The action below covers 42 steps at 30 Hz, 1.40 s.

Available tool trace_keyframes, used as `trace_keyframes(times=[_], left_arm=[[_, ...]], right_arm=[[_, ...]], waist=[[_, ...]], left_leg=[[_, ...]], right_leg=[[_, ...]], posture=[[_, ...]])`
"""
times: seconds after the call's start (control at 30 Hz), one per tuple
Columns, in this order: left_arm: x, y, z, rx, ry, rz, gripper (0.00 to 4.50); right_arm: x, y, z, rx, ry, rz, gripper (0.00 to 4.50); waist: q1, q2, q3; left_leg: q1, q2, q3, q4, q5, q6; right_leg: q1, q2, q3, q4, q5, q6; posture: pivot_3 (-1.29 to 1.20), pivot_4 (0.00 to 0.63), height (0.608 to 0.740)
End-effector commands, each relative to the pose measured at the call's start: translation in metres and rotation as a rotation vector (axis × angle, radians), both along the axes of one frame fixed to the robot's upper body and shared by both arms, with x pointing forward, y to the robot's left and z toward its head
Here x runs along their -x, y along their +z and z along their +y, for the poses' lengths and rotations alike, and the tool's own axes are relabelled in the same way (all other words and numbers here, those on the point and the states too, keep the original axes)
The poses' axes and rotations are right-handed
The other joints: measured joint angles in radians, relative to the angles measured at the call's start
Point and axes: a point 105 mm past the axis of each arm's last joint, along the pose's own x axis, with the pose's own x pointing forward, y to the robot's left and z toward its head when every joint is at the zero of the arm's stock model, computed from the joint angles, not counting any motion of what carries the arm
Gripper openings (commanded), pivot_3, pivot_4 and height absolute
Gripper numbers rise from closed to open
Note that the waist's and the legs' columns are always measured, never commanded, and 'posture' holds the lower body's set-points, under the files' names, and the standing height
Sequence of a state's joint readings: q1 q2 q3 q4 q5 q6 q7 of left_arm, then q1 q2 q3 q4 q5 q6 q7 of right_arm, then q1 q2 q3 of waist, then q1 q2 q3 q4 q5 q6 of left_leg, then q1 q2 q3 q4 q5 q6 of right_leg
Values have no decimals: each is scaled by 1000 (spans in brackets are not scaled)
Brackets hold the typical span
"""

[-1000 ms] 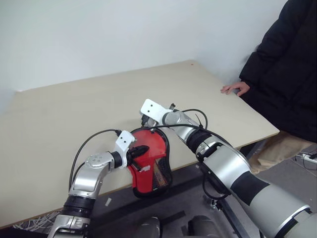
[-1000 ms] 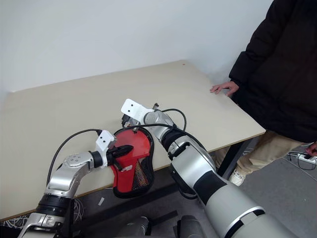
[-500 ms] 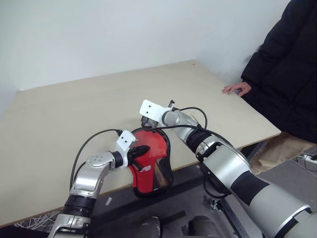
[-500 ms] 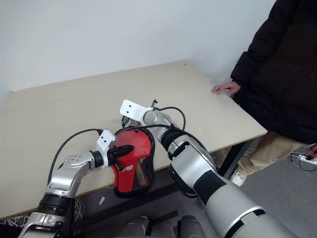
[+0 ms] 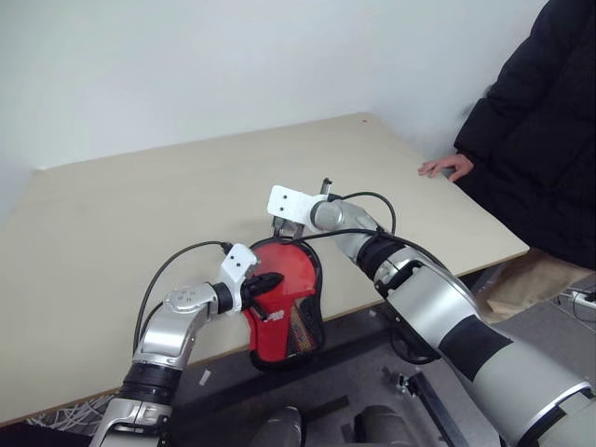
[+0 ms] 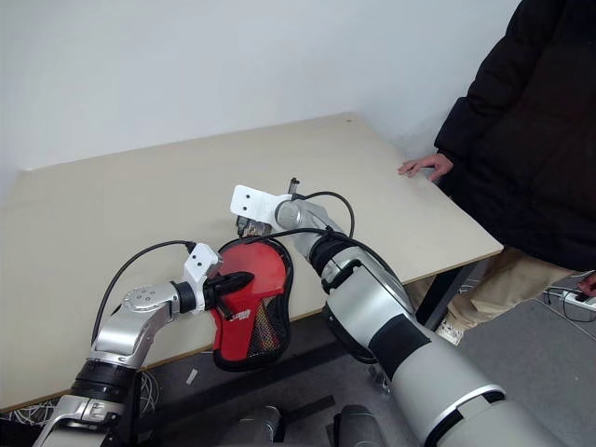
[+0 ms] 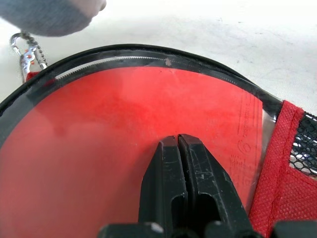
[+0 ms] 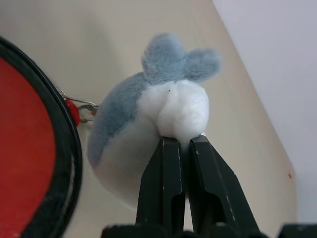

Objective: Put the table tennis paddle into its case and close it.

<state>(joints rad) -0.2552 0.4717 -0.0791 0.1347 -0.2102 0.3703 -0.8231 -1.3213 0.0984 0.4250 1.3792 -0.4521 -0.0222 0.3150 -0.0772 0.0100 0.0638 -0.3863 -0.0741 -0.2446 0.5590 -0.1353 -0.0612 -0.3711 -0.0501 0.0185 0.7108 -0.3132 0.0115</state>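
The left end effector (image 5: 270, 279), reaching rightward, is resting closed on the case (image 5: 296, 326) holding the paddle (image 5: 287, 270). The right end effector (image 8: 179, 141), angled left over the worktop (image 5: 140, 214), pinches a plush charm (image 8: 143, 129).

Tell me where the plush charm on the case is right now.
The plush charm sits pinched in the right gripper, just beyond the rounded end of the case, over the table near its front edge.

1. The case (image 5: 287, 303) is overhanging the table's (image 5: 140, 214) near edge, blocking passage there.
2. A person's hand (image 5: 445, 167) is resting on the far right edge.
3. The rest of the tabletop is lying bare.
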Motion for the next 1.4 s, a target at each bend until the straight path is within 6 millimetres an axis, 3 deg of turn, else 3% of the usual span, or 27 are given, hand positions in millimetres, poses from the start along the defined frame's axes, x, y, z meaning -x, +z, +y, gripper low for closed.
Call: trace_keyframes(times=[0.03, 0.27, 0.7, 0.87, 1.17, 1.4], left_arm=[[2, -11, 0, -15, -6, 48, 0], [0, -11, -4, -7, -15, 47, 0], [-3, -12, -7, -7, -32, 49, 0], [-5, -11, -8, -9, -38, 45, 0], [-6, -11, -8, -15, -50, 40, 0], [-4, -12, -8, -19, -58, 44, 0]], right_arm=[[-13, 37, -11, 11, 11, -113, 34], [-20, 24, -51, 91, 9, -92, 34], [-17, 17, -98, 70, 19, 8, 34], [-2, 16, -102, 36, 93, 65, 34], [47, -2, -120, -45, 253, 286, 34], [74, -3, -122, -64, 347, 382, 34]], waist=[[1, 0, 0], [3, 0, 0], [6, 0, 0], [6, -1, 0], [6, -2, 0], [7, -2, 0]], left_leg=[[0, 0, 0, 0, 0, 0], [0, 0, 1, 0, 0, 0], [0, 0, 5, 2, 1, 1], [0, 0, 9, 2, 1, 2], [-1, 0, 14, 4, 1, 2], [-6, 0, 14, 7, 1, 2]], right_leg=[[0, 0, 0, 0, 0, 0], [0, 0, 0, 0, 0, 0], [2, -1, 3, 0, 1, 1], [2, -1, 7, 0, 2, 4], [3, -2, 10, -1, 3, 6], [-1, -2, 10, -2, 5, 9]], posture=[[0, 0, 740], [0, 0, 740], [0, 0, 740], [0, 0, 740], [0, 0, 740], [0, 0, 740]])
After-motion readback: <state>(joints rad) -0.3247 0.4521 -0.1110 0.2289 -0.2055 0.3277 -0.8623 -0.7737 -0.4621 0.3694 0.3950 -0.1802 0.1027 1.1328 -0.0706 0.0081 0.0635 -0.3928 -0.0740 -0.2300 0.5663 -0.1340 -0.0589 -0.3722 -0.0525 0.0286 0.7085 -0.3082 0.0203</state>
